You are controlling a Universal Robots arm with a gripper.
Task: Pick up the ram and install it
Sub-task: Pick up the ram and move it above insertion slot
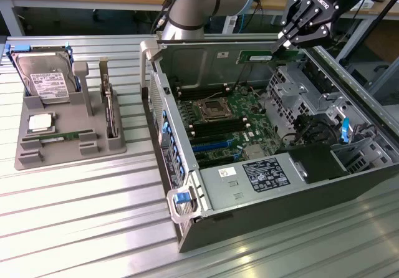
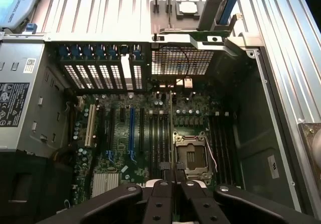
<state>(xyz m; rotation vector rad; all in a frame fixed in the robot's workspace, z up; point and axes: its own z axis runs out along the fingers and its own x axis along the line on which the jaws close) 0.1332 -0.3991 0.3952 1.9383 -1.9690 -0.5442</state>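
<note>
The ram (image 1: 255, 57) is a thin green stick held level above the far side of the open computer case (image 1: 206, 228). My gripper (image 1: 278, 46) is shut near its middle. In the wrist view the black fingertips (image 2: 159, 186) press together, the gripper (image 2: 173, 184) holds the ram (image 2: 172, 133) edge-on, and it runs as a thin line over the motherboard. Black memory slots (image 1: 215, 128) lie beside the empty processor socket (image 1: 211, 110). From the wrist, the same slots (image 2: 158, 138) and socket (image 2: 190, 156) sit well below the stick.
A grey holder tray (image 1: 68, 156) sits at the exterior view's left with a hard drive (image 1: 43, 78), a silver processor chip (image 1: 39, 123), an upright card (image 1: 109, 106) and a thin green stick (image 1: 59, 138). A drive cage (image 1: 293, 88) and black fan shroud (image 1: 315, 159) crowd the case.
</note>
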